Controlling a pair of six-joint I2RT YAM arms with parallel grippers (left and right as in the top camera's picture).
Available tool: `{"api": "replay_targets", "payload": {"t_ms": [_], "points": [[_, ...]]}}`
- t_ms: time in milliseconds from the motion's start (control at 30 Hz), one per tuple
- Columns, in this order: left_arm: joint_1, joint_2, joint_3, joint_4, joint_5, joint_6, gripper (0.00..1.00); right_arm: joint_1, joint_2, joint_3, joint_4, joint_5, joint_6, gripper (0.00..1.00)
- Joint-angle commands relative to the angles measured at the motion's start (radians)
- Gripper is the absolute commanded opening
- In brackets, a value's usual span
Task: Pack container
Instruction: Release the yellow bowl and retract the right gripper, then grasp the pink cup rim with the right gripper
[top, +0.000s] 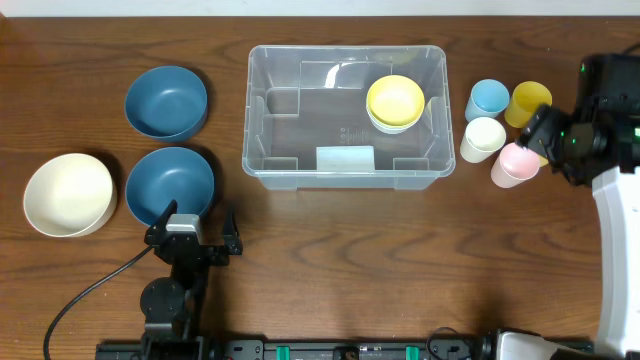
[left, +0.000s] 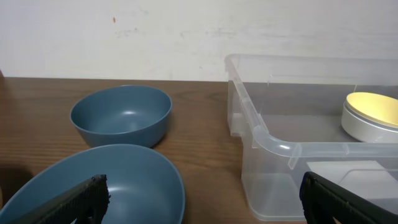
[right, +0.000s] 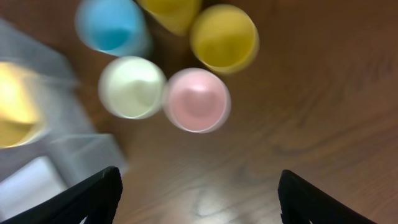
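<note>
The clear plastic container (top: 262, 120) stands at the table's middle back and holds a yellow bowl (top: 395, 99) stacked on a white one; its near corner shows in the left wrist view (left: 273, 146). My left gripper (top: 195, 228) is open and empty, well above the table by the near blue bowl (left: 118, 186), left of the container. My right gripper (top: 548, 135) is open and empty above the cups, with the pink cup (right: 197, 99) just ahead of its fingers (right: 199, 199).
A second blue bowl (top: 166, 100) and a cream bowl (top: 68, 193) sit at the left. Right of the container stand blue (top: 488, 98), yellow (top: 527, 102), cream (top: 483, 138) and pink (top: 515, 163) cups. The right wrist view shows a second yellow cup (right: 171, 11).
</note>
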Motion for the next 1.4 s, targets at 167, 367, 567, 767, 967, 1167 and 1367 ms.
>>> {"api": "replay_targets", "payload": {"t_ms": [167, 367, 567, 767, 967, 1167, 1367], "points": [[0.005, -0.006, -0.017, -0.035, 0.014, 0.013, 0.98, -0.092, 0.030, -0.254, 0.235, -0.058, 0.013, 0.79], [0.005, -0.006, -0.017, -0.035, 0.014, 0.013, 0.98, -0.113, 0.031, -0.373, 0.399, -0.059, 0.032, 0.74], [0.005, -0.006, -0.017, -0.035, 0.015, 0.013, 0.98, -0.113, 0.048, -0.485, 0.534, -0.059, 0.047, 0.66], [0.005, -0.006, -0.017, -0.035, 0.014, 0.013, 0.98, -0.113, 0.079, -0.518, 0.580, -0.053, 0.055, 0.52], [0.005, -0.006, -0.017, -0.035, 0.014, 0.013, 0.98, -0.113, 0.094, -0.518, 0.589, -0.040, 0.058, 0.30], [0.005, -0.006, -0.017, -0.035, 0.014, 0.013, 0.98, -0.113, 0.104, -0.536, 0.588, -0.039, 0.058, 0.16], [0.005, -0.006, -0.017, -0.035, 0.014, 0.013, 0.98, -0.113, 0.104, -0.555, 0.574, -0.040, 0.058, 0.07]]}}
